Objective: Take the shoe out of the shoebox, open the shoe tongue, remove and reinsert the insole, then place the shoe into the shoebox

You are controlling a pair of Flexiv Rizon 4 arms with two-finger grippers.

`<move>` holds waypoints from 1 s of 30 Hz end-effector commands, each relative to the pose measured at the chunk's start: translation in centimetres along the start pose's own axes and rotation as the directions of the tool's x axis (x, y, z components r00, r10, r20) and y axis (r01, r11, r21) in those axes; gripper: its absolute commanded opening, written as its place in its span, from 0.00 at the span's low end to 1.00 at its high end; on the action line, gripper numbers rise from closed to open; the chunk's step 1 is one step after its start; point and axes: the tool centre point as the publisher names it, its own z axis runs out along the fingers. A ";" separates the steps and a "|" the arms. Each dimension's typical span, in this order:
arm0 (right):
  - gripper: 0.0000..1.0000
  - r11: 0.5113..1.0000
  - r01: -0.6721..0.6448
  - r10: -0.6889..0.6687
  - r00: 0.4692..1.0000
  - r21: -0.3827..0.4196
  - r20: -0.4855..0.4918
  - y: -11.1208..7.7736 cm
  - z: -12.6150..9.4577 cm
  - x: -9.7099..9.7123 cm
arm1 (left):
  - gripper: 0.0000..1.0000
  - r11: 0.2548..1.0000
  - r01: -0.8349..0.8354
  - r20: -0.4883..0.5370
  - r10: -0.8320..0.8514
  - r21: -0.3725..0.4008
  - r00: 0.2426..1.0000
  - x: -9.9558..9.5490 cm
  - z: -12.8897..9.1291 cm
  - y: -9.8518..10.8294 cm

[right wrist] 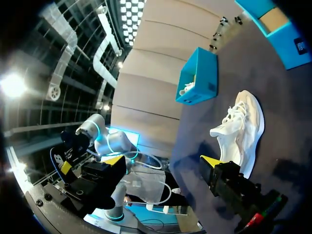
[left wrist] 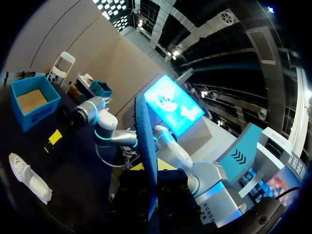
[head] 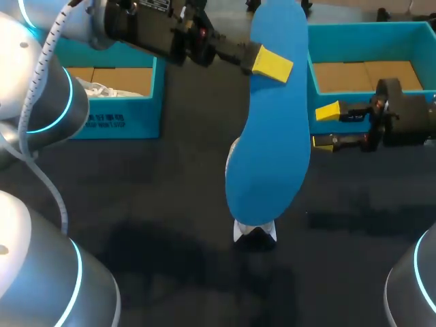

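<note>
My left gripper point(head: 264, 60) is shut on a blue insole point(head: 269, 116), holding it high above the table. In the left wrist view the insole point(left wrist: 146, 141) stands edge-on between the fingers. The white shoe point(head: 255, 231) lies on the dark table below, mostly hidden by the insole in the head view; it shows whole in both wrist views point(left wrist: 29, 178) point(right wrist: 241, 126). My right gripper point(head: 324, 127) is open and empty, just right of the insole and in front of the right blue shoebox point(head: 409, 34). In its own view the right gripper point(right wrist: 163, 163) points level, with the shoe off to the right side.
A second blue box point(head: 116, 119) with white paper in it stands at the back left and shows beyond the shoe point(right wrist: 197, 92). The right shoebox point(left wrist: 41, 112) has a bare cardboard floor. The dark table point(head: 170, 204) lies in front of the shoe.
</note>
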 end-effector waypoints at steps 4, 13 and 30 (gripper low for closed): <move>1.00 1.000 0.000 0.000 1.000 -0.001 0.002 0.0 0.1 0.0 | 0.00 1.000 0.000 0.000 0.000 0.000 1.000 -0.1 0.0 0.1; 1.00 1.000 0.000 0.000 1.000 -0.001 0.002 0.0 0.1 0.0 | 0.00 1.000 0.000 0.000 0.000 0.000 1.000 -0.1 0.0 0.1; 1.00 1.000 0.000 0.000 1.000 -0.001 0.002 0.0 0.1 0.0 | 0.00 0.827 -0.561 0.149 0.550 0.043 0.822 -2.2 -2.1 1.0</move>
